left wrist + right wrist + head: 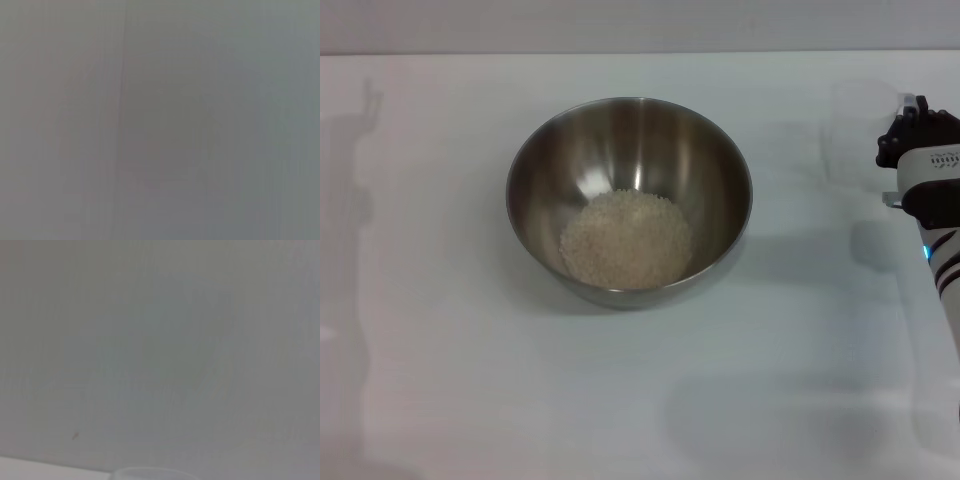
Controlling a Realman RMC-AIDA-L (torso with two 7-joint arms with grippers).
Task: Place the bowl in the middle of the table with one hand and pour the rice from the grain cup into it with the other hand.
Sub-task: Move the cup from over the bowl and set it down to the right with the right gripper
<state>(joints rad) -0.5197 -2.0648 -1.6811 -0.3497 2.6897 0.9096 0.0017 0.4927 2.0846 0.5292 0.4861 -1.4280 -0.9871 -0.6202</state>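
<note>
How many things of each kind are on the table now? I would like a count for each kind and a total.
Steel bowl: 1
Heap of rice, inside the bowl: 1
Clear plastic cup, at the right gripper: 1
Total: 3 things on the white table

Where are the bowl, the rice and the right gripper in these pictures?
the bowl (620, 140): head view, on its bare far inner wall.
the rice (625, 240): head view, on the middle of the pile.
the right gripper (917, 128): head view, on its dark fingers.
</note>
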